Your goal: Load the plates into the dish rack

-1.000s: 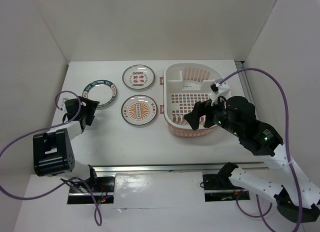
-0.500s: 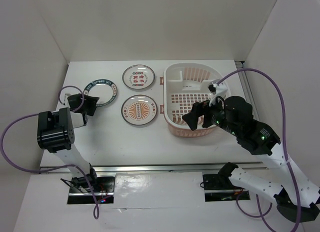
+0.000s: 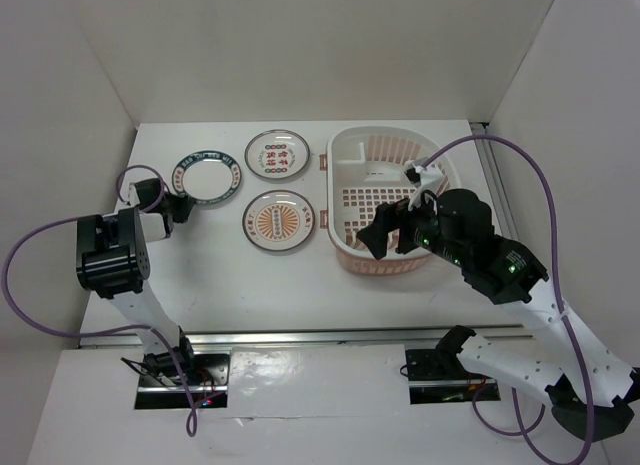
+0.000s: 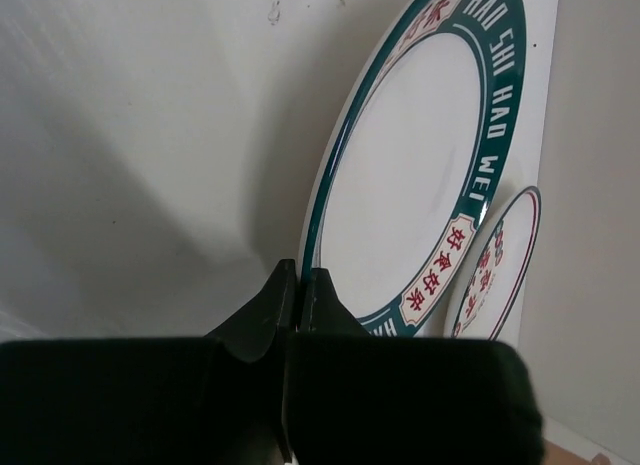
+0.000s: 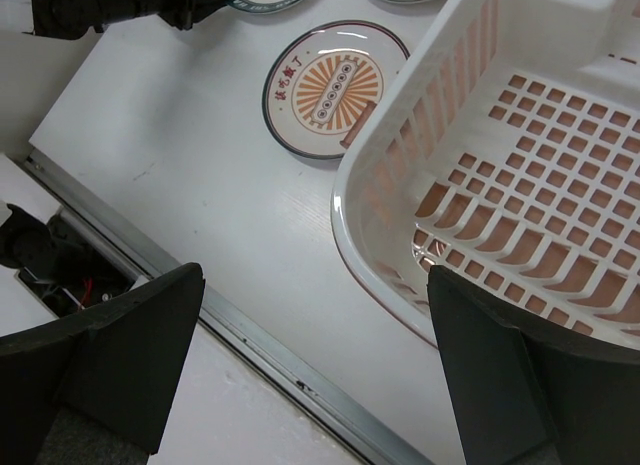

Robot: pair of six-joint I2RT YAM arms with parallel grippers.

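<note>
Three small white plates lie flat on the bench (image 3: 300, 285), all of them outside the dish rack (image 3: 352, 165). Farthest left is the green-rimmed plate (image 4: 400, 185), and you can read "HAO SHI HAO WEI" in white capitals round its dark band, with red Chinese characters in pale panels between the words. Just right of it sits the plate with red and green characters (image 3: 277, 153). Nearer the arms is the orange sunburst plate (image 3: 278, 221), with a thin dark line round its rim, close beside the rack's left wall. The rack is a pale pink-and-white oval basket with a slotted grid bottom. The left claw (image 4: 292, 277) has its fingers pressed together, tips right at the green plate's near edge. The right claw (image 5: 315, 305) hangs spread wide over the rack's near-left corner
</note>
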